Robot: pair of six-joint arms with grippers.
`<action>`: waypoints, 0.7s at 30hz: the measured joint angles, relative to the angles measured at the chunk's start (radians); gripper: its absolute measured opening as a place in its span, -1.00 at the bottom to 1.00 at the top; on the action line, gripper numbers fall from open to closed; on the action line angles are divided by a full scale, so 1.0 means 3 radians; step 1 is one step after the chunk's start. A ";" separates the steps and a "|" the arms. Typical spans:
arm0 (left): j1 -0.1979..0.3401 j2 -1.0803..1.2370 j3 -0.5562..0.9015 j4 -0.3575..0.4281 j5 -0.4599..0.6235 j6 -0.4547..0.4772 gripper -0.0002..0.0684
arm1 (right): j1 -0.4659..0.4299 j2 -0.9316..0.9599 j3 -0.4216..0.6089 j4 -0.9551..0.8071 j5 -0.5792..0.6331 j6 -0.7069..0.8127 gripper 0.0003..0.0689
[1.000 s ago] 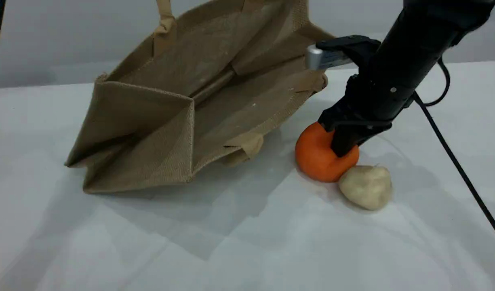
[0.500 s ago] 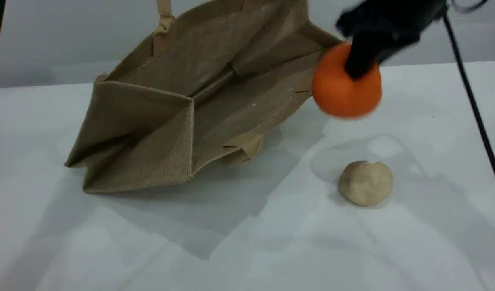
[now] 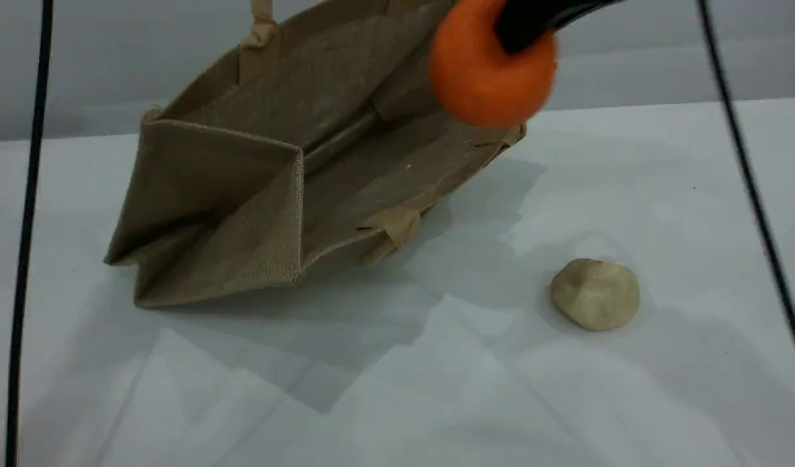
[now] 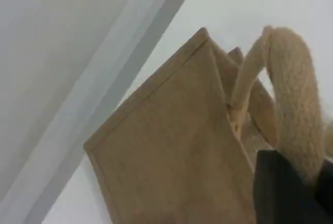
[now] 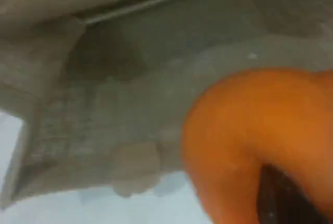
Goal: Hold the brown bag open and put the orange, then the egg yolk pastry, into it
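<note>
The brown bag lies tilted on the white table with its wide mouth open toward the camera. Its beige handle runs up into my left gripper, which is shut on it; that gripper is out of the scene view. The orange hangs in the air over the bag's right rim, with my right gripper shut on it. In the right wrist view the orange fills the lower right above the bag's inside. The egg yolk pastry rests alone on the table at the right.
A black cable hangs down the left side and another crosses the right side. The bag's second handle lies folded under its near rim. A grey wall stands behind the table.
My right gripper has lifted the orange off the table beside the pastry and carried it up and left over the bag's rim. The bag has shifted slightly.
</note>
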 joint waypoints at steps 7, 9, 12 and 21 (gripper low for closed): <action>0.0000 0.0000 0.0000 -0.0056 0.0000 -0.0020 -0.73 | 0.0413 0.0105 0.0054 0.0214 -0.0625 -0.0244 -0.96; 0.0000 0.0000 0.0000 -0.0134 0.0000 -0.0020 -0.73 | 0.0485 0.0199 0.0054 0.0211 -0.0790 -0.0244 -0.96; 0.0000 0.0000 0.0000 -0.0165 -0.0003 -0.0020 -0.73 | 0.0498 0.0408 0.0047 0.0228 -0.1068 -0.0244 -0.96; 0.0000 0.0000 0.0000 -0.0165 0.0000 -0.0023 -0.73 | 0.0495 0.0912 0.0047 0.0244 -0.1645 -0.0361 -0.96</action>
